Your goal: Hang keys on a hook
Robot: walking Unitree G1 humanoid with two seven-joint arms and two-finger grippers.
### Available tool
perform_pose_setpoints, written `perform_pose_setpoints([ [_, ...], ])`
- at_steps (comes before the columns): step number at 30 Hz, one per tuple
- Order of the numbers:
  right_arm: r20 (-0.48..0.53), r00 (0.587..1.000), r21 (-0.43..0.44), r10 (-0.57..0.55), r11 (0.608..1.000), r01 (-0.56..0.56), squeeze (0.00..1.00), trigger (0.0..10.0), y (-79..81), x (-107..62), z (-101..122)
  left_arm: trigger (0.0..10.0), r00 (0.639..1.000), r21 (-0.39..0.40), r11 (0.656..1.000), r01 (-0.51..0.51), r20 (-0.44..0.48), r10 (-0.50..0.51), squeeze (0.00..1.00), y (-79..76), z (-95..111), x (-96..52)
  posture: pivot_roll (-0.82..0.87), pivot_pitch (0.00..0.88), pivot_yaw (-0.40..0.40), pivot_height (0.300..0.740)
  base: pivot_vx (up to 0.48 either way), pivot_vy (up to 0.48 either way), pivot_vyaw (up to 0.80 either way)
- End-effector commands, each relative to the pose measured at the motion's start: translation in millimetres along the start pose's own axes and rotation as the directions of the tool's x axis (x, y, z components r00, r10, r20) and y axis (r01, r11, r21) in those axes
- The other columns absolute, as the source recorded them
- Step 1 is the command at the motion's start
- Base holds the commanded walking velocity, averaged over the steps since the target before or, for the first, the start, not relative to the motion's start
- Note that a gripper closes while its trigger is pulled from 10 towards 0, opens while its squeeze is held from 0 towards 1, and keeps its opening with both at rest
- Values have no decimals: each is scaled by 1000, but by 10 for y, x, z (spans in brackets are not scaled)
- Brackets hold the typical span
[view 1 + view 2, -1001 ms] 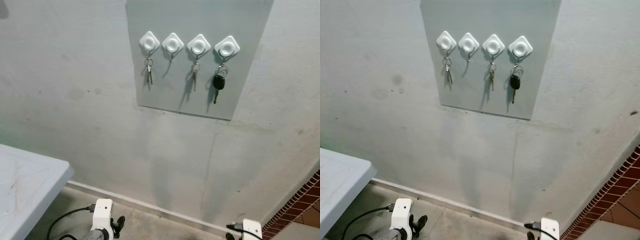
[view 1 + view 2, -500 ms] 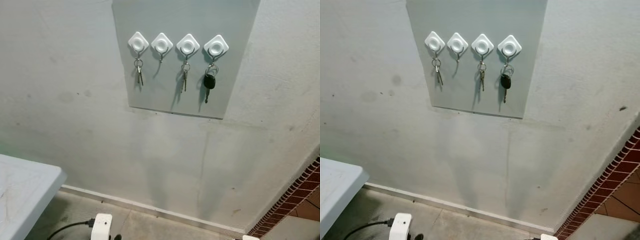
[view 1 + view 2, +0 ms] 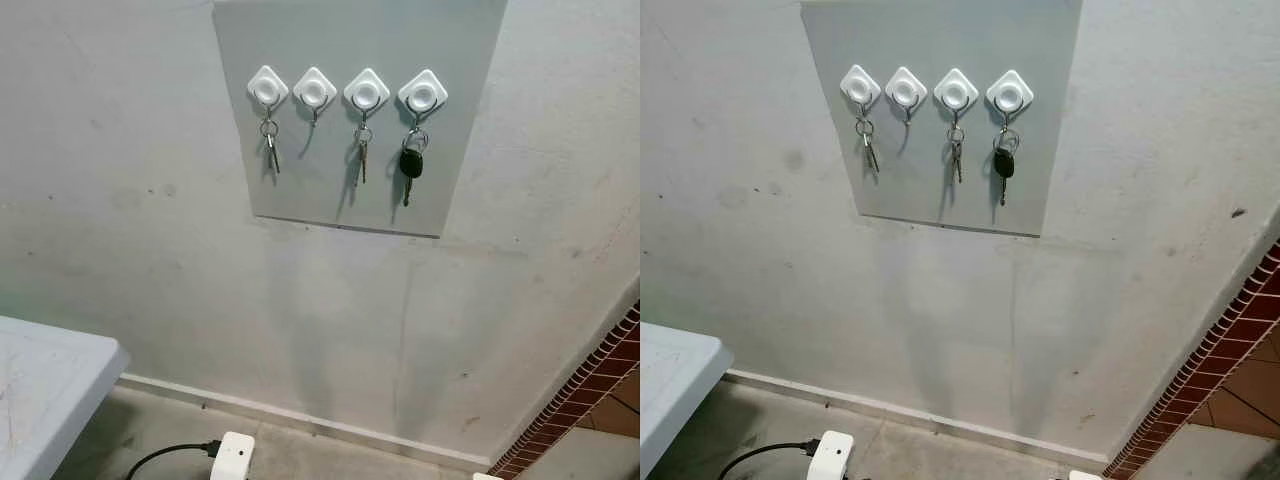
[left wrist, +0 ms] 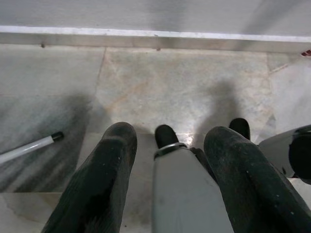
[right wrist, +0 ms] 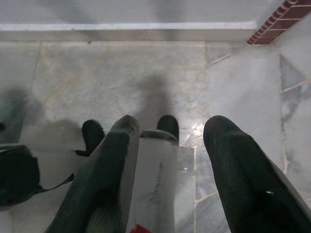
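A grey panel (image 3: 340, 190) on the wall carries four white diamond hooks in a row. A small key bunch (image 3: 269, 146) hangs from the far-left hook (image 3: 268, 86). The second hook (image 3: 314, 89) is bare. Another small bunch (image 3: 361, 160) hangs from the third hook, and a black-headed car key (image 3: 409, 166) from the far-right hook (image 3: 422, 92). Both arms hang low. My left gripper (image 4: 172, 136) and right gripper (image 5: 174, 127) point at the stone floor, open, holding nothing; my own legs show beyond the fingers.
A white table (image 3: 40, 390) juts in at the lower left. A red brick wall (image 3: 600, 390) runs along the lower right. A baseboard (image 3: 300, 415) lines the wall foot. A black cable (image 3: 165, 455) trails to my left wrist (image 3: 233, 458). A white table leg stands on the floor.
The camera has moved: panel and hooks slid left and slightly up in view. Both wrists have sunk toward the bottom edge. The keys hang as before.
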State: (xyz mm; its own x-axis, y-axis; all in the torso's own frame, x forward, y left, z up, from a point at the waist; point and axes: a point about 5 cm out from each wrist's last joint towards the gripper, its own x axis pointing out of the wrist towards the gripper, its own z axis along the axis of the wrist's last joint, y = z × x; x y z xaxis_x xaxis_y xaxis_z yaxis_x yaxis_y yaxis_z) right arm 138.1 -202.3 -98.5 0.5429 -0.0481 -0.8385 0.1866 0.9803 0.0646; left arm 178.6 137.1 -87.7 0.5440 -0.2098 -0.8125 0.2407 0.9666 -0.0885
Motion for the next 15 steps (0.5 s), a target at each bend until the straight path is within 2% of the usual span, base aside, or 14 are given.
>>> perform_pose_setpoints([
  [1,-26,1000,6,17,1000,-16,0,10000,53,0,-53,10000,1000,3,1000,-4,-22,4,0,39,-33,-11,-26,0,90,736,0,0,0],
  [5,-30,999,3,22,1000,-22,0,10000,68,1,-55,10000,999,-29,1000,-2,-41,1,0,58,-101,-28,-17,0,87,736,0,0,0],
  [15,-36,999,7,33,999,-33,0,10000,77,8,-39,10000,998,-25,1000,-16,-59,15,0,87,-171,-49,0,0,81,736,0,0,0],
])
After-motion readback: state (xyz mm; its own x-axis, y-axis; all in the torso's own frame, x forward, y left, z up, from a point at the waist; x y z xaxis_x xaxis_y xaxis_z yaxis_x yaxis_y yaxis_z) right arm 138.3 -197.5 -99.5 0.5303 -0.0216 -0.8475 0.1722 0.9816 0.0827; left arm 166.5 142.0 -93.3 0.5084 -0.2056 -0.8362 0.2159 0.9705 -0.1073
